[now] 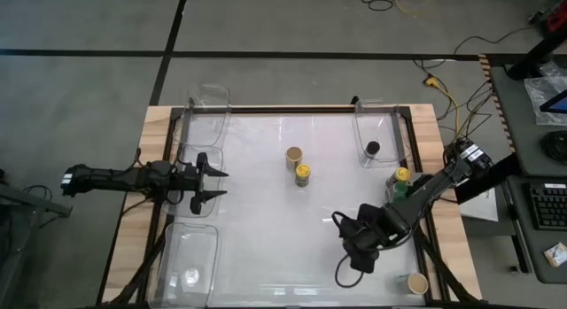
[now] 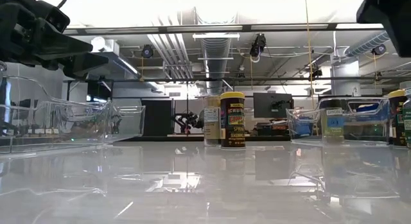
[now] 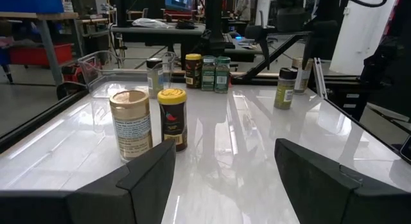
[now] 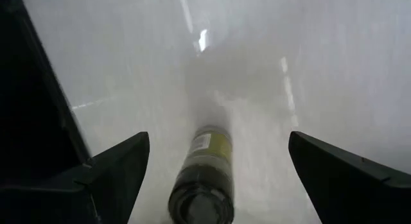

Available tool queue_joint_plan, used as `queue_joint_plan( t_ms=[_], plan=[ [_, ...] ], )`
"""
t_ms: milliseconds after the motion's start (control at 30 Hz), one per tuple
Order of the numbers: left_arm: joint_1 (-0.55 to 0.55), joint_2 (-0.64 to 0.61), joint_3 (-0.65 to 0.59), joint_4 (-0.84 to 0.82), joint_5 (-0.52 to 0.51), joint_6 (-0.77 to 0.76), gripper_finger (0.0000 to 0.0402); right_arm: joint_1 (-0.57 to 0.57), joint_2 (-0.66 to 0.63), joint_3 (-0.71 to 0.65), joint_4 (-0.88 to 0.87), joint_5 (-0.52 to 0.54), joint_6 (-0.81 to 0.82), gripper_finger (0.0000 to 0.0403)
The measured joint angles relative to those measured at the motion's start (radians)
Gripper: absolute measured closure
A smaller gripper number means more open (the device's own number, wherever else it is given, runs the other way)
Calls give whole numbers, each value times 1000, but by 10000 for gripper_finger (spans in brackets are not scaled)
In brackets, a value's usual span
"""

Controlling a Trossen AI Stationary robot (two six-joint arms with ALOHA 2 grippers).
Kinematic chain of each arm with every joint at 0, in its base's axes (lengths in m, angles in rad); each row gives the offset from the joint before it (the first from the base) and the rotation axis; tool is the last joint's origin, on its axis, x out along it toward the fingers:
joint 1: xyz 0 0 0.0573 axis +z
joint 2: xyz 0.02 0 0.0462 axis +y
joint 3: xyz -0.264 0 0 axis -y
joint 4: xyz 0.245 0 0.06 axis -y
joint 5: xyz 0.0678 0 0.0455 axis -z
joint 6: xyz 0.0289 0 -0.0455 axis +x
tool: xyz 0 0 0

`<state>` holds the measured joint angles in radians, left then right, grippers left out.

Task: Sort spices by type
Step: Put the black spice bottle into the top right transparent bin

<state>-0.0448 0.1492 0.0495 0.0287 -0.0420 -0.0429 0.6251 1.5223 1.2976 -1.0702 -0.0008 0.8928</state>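
White table | far-right bin: black-lidded jar | left claw spread | right claw spread above standing jar

Eight spice jars; four clear bins; two arms.

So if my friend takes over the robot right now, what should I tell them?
Left gripper: open, waiting over the left bin.
Right gripper: open, fingers either side of a black-lid jar standing upright.
Tan-lid jar and yellow-lid jar stand mid-table, touching.
One black-lid jar is in the far right bin.
More jars sit along the right edge.
Most sorting is left.
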Motion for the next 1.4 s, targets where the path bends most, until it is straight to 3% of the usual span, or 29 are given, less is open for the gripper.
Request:
queue_joint_plan(
  t_ms=[267,600,1400],
  plan=[
    [0,0,0,0,0,0,151,116,-18,0,-73,134,-23,39],
    [0,0,0,0,0,0,151,139,-31,0,-57,129,-206,39],
    [0,0,0,0,0,0,151,198,-39,-148,82,71,-349,39]
  ],
)
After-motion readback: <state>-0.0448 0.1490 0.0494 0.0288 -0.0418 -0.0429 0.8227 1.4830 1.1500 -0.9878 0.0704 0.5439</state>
